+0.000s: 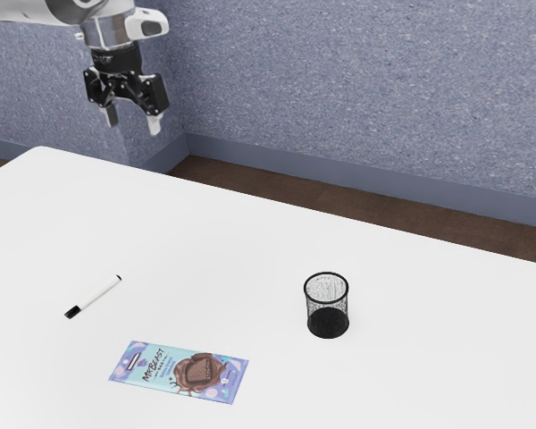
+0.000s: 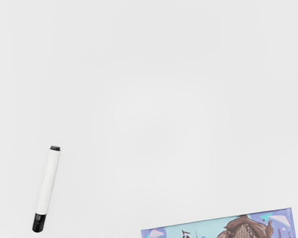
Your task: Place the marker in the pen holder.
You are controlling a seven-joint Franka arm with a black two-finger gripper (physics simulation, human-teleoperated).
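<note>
You have one gripper, spread wide; one white marker, lying on the table; one black pen holder, upright; one chocolate bar, flat.

The arm was finished in white to pale grey, with a dark, curved part adjoining a smooth, greyish wrist section. A white housing with rounded edges and a dark spot projected from its side. The gripper presented black, angular linkages with small, pale, screw-like dots and two light-grey fingertips
</note>
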